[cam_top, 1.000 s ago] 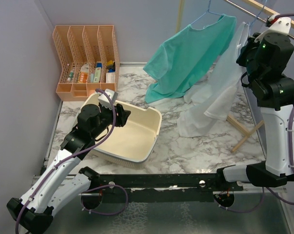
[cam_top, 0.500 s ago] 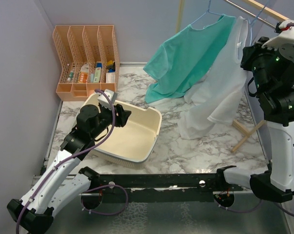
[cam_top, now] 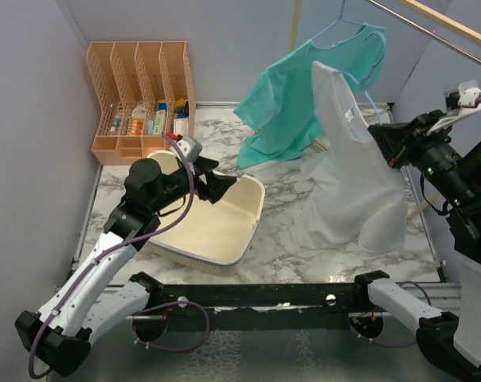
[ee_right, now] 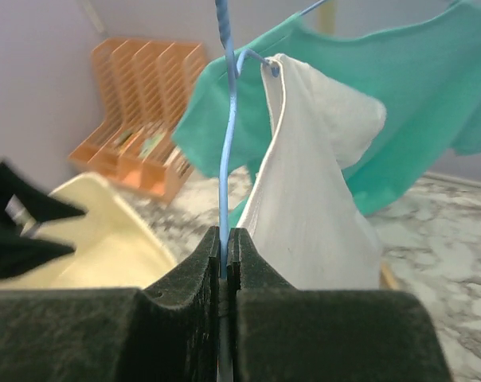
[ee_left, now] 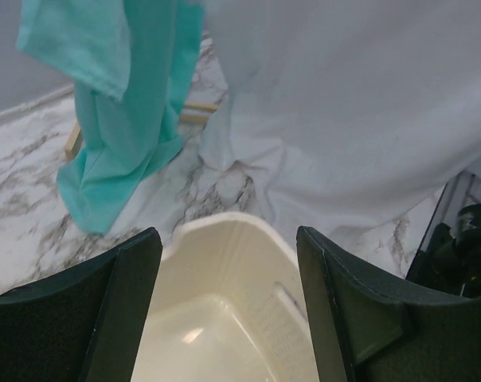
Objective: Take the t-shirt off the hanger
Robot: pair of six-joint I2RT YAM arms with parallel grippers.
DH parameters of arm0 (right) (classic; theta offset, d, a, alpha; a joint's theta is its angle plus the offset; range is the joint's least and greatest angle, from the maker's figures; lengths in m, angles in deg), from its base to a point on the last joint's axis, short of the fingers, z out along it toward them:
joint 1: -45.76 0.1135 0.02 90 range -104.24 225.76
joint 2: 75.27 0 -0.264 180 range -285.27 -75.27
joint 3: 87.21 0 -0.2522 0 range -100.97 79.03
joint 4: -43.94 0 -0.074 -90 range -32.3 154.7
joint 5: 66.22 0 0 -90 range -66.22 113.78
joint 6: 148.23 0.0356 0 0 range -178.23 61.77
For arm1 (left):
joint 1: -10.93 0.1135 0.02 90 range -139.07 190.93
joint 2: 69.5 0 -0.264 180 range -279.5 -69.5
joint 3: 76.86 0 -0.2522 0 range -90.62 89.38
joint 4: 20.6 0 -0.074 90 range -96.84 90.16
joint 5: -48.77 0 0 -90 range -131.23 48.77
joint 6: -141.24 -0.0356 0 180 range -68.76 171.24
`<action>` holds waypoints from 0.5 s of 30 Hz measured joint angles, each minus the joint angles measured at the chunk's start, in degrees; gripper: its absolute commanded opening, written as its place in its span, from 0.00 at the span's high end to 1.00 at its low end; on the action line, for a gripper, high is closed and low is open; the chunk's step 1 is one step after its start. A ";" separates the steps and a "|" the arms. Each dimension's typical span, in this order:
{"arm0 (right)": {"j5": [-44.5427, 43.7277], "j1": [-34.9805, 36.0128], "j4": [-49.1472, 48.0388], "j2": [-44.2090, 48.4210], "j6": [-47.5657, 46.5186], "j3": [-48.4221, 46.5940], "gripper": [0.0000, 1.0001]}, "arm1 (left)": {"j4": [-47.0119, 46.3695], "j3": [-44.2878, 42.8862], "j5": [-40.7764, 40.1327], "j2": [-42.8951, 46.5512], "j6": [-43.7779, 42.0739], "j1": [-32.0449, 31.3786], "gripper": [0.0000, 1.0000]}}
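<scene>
We find the right tool (ee_right: pixel 224 239) clamped on the hanger (ee_right: pixel 225 159); the t-shirt (cam_top: pixel 348 175) hangs lengthwise downward ahead of it. The left tool (ee_left: pixel 227 239), open, faces its hem beyond the basin (ee_left: pixel 232 217).

— What does the surface look like?
— A white marble-patterned table (cam_top: pixel 284 239) with grey veins, walled off at the back and left.
— What sits on it?
— A cream plastic basin (cam_top: pixel 224 227) at the near left. Behind it, in the back left corner, an orange slotted organizer (cam_top: pixel 141 79) with small items in its lower trays.
— Any fabric down there?
— The teal shirt (cam_top: pixel 304 95) hangs with its lower hem bunched on the marble near the middle back. Just right of it, the bottom edge of the white t-shirt (cam_top: pixel 352 191) appears to rest on the tabletop.
— Anything else?
— Pale wooden slats (ee_left: pixel 197 118) lie flat behind the fabric, partly covered.
</scene>
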 measured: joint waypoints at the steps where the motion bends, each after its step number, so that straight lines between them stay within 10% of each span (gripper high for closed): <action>1: 3.63 0.00 0.55 1.22 -0.24 1.46 0.99 | -1.07 -1.66 2.05 -1.36 0.31 0.00 0.25; 15: 34.07 0.00 4.26 13.25 -1.11 26.95 0.99 | -25.51 -22.38 30.27 -19.87 14.64 -0.52 0.17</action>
